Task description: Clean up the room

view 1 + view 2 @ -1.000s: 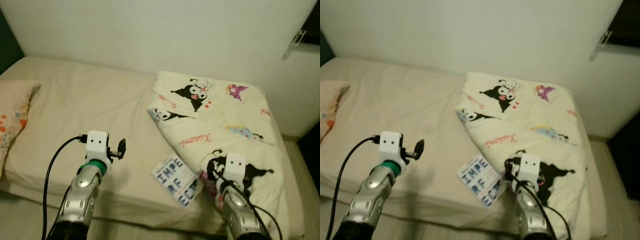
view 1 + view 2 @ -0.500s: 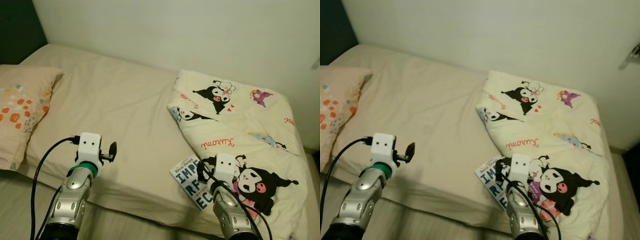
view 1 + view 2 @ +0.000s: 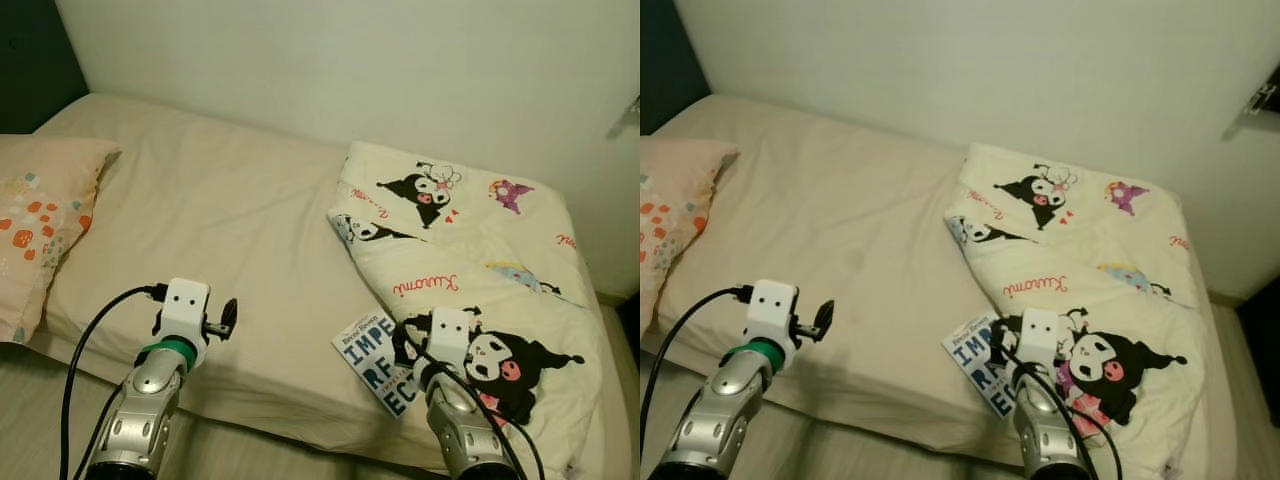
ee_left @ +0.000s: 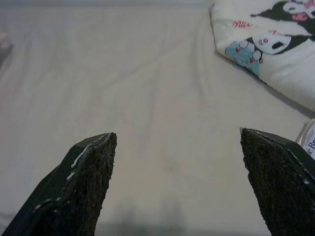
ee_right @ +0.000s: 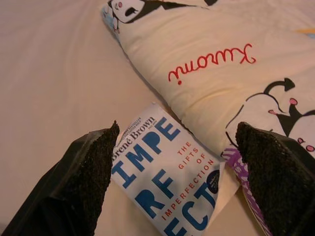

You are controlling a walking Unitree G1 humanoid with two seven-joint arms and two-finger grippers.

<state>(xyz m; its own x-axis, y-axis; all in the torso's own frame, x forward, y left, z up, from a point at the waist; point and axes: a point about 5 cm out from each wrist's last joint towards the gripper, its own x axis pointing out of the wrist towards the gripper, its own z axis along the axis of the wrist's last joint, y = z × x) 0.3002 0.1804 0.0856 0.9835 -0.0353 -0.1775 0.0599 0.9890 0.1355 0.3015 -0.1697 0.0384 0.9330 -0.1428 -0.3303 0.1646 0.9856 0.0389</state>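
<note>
A white book (image 3: 372,362) with big blue letters lies flat near the bed's front edge, its right corner tucked under a folded cream blanket (image 3: 470,250) printed with cartoon figures. My right gripper (image 5: 177,129) hovers open just above the book (image 5: 165,184), its fingers (image 5: 93,167) straddling the cover. My left gripper (image 4: 177,137) hangs open over bare sheet (image 4: 147,88) left of the book, with nothing between its fingers (image 4: 91,172).
A beige bed (image 3: 220,220) runs along a white wall (image 3: 350,70). A pink pillow (image 3: 40,215) with orange spots lies at its left end. The mattress edge (image 3: 270,425) is close in front of both arms.
The whole picture has shifted right, bringing more of the pillow into sight, so the camera moved. Both arms have moved and turned a little, and the right gripper stays over the book.
</note>
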